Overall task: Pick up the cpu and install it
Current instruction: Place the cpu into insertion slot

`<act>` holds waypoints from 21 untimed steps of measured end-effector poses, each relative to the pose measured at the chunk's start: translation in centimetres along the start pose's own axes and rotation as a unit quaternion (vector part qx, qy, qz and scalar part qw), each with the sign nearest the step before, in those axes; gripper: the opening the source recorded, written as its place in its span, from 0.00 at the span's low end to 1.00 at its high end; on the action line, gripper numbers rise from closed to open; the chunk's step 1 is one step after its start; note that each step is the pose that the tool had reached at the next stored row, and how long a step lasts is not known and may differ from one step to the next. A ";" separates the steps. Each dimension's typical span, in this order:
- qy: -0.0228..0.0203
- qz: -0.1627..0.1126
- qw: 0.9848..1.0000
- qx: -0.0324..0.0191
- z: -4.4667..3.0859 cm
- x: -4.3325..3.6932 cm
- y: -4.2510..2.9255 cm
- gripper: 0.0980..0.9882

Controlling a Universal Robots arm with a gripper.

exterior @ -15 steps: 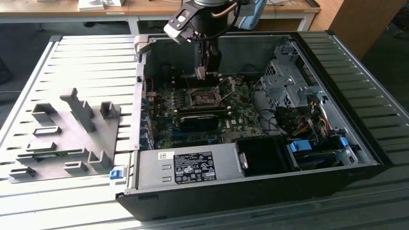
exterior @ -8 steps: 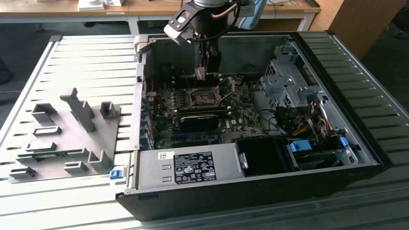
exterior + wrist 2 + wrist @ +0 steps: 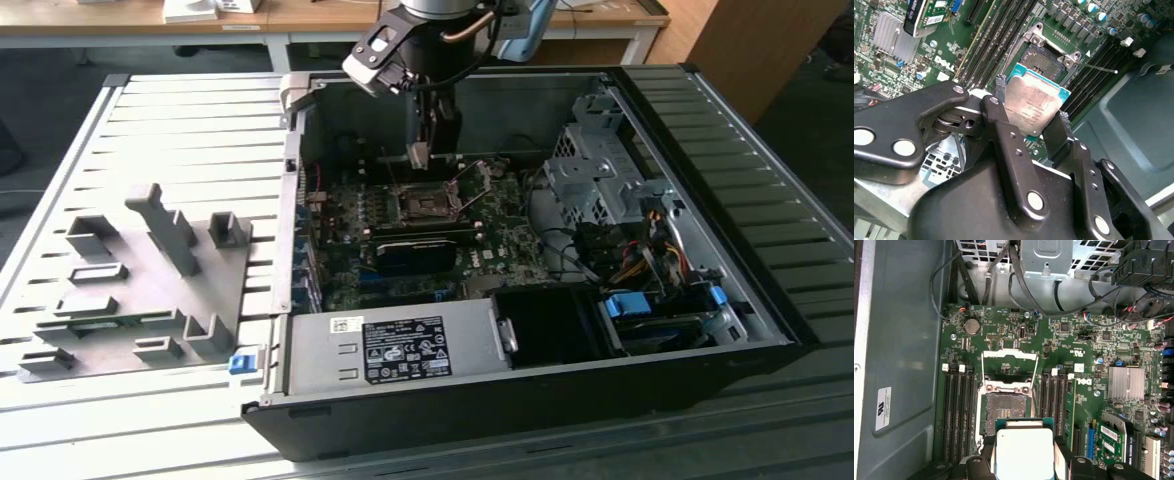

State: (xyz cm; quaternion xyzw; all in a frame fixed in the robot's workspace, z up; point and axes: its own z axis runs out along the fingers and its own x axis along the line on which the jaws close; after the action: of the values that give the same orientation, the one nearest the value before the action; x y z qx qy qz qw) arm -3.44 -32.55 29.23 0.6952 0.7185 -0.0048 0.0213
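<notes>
Matte grey plastic first: on the exterior view's left, a fixture plate [image 3: 134,290] with its blocks lies along that edge of the slatted table [image 3: 187,130], well apart from the action. Moving right, the open case [image 3: 287,200] sits mid-table with the motherboard [image 3: 347,230] flat on its floor. The gripper [image 3: 420,157] hangs down inside the case over the board. In both wrist views its two black fingers [image 3: 1004,135] pinch the cpu [image 3: 1035,107] by opposite edges, so the jaws are set wide on the chip.

Progress-wise I'd say the pickup is done and the install isn't. The socket [image 3: 1004,412] near the middle of the board is bare, with its metal retention frame [image 3: 1010,357] flipped open. In the first wrist view the cpu [image 3: 1024,452] is up in the air overlapping one edge of the socket. It isn't seated, and isn't touching as far as I can tell.

Orientation: the shiny metal lid faces up at the cameras, with the underside toward the board. It's square, so there's no real long axis. Its edges look roughly lined up with the socket's sides, and the memory slots [image 3: 956,410] run parallel on either side. Further right, the drive cage [image 3: 601,170] sits toward the case's corner on the exterior view's right.
</notes>
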 end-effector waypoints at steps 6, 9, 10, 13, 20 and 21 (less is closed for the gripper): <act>0.000 0.000 1.000 0.000 1.09 0.47 0.14 0.50; 0.000 0.001 1.000 0.000 1.62 0.50 0.29 0.50; 0.000 0.002 1.000 0.000 1.79 0.51 0.33 0.50; 0.000 0.002 1.000 0.000 2.24 0.53 0.34 0.50; -0.001 0.002 1.000 0.000 3.40 0.64 0.32 0.50; -0.001 0.002 1.000 0.000 3.54 0.67 0.31 0.50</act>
State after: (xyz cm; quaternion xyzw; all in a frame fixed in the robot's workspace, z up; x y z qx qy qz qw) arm -3.07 -31.99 25.67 0.6969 0.7168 -0.0055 0.0220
